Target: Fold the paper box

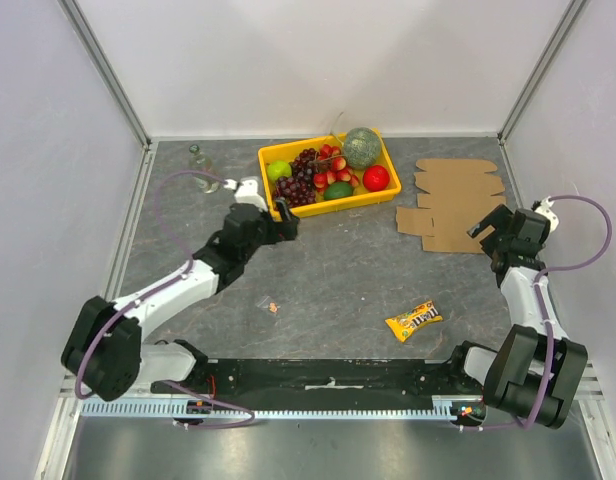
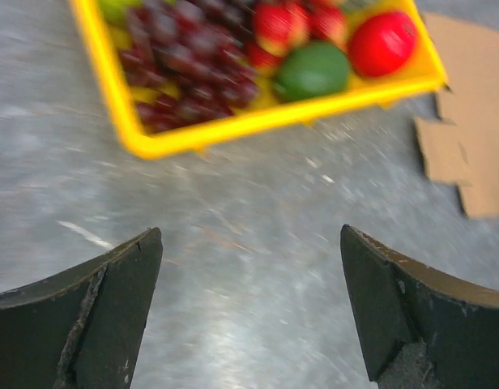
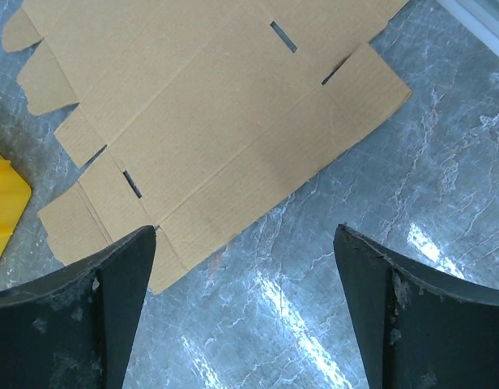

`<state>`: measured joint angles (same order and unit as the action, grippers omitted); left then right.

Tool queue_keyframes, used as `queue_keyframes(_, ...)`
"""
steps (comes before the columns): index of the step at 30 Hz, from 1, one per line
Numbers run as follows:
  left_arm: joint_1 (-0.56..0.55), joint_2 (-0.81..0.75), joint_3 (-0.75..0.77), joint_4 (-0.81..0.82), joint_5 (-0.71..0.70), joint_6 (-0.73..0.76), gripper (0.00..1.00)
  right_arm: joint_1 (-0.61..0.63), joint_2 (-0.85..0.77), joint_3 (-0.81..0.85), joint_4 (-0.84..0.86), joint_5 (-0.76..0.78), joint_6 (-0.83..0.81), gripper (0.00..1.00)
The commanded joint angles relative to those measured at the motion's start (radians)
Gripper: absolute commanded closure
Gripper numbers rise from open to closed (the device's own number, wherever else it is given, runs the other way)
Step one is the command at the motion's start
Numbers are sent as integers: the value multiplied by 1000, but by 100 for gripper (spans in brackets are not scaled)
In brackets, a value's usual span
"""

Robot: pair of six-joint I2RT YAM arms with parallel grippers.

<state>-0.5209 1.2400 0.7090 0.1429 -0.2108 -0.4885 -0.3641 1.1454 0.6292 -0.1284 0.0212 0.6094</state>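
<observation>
I find the box (image 1: 453,205) flat on the desk (image 1: 338,280), right of the tray (image 1: 333,207), with a bare strip between them. My right pincer (image 1: 483,228) hovers at the box's near edge and my left pincer (image 1: 285,222) by the tray's near-left corner. Both gape wide, holding nothing.

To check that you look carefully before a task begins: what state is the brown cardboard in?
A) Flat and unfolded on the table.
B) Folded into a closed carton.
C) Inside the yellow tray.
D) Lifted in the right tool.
A: the cardboard sheet lies flat on the table with its flaps spread, beside the yellow tray, and the right tool stands open, holding nothing.
</observation>
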Motion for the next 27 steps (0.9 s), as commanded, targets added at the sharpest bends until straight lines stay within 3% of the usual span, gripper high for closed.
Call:
queue_keyframes(1, -143, 116, 56, 131, 65, -128, 5, -9, -29, -26, 15, -53, 3, 2)
queue_keyframes(6, -241, 326, 200, 169, 88, -199, 7, -9, -30, -46, 41, -104, 19, 2)
queue_keyframes(12, -344, 542, 435, 98, 22, -239, 7, -7, -38, -63, 62, -141, 39, 2)
queue_keyframes(21, -372, 760, 673, -17, -21, -386, 8, -7, -53, -51, 78, -191, 96, 2)
queue_keyframes(27, -387, 884, 811, -63, -10, -395, 9, -7, -107, -39, 76, -202, 115, 2)
